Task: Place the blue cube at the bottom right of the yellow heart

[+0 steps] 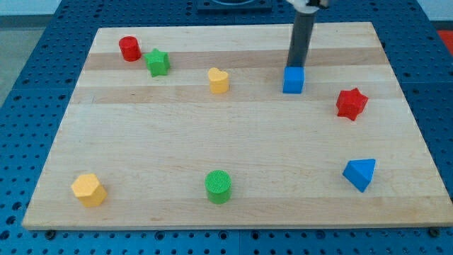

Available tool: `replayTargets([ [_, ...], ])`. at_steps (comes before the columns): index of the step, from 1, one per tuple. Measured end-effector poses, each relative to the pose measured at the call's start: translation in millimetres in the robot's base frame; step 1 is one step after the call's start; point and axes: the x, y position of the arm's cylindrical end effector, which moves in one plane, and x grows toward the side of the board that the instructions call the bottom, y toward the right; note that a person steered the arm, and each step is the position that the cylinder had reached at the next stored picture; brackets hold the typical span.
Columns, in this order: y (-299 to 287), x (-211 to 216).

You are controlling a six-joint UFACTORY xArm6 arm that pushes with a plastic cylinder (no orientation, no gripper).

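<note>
Blue pegboard surrounds the pale wooden counter [233,149], which fills most of my view and carries eight small blocks. My rod comes down from the view's top, right of centre, and my tip [292,65] sits at the top edge of the blue cube [293,80], touching it or very nearly so; I cannot tell which from this angle. There is no hand on this rig to release or clench, only the bare rod, so nothing is grasped.

The blue cube stands in the upper part of the counter, right of centre. The yellow heart [219,80] is to its left at about the same height in the view, with bare wood between them, so the two are clearly apart. Farther left, near the view's top-left corner of the counter, the red cylinder [129,48] and the green star [158,62] stand just beside each other. To the right of the cube and a little lower is the red star [351,103]. Along the view's bottom I see a yellow hexagon [89,189] at the left, a green cylinder [219,186] near the middle, and a blue triangular block [360,173] at the right, all well apart from one another.
</note>
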Motion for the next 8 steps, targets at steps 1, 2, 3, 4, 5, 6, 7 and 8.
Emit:
replayTargets([
  [1, 11.0, 8.1],
  [2, 14.4, 29.8],
  [3, -30.5, 36.1],
  [4, 32.0, 44.5],
  [5, 39.3, 62.0],
  [6, 5.6, 69.8],
  [7, -57.2, 70.4],
  [8, 6.2, 77.2],
])
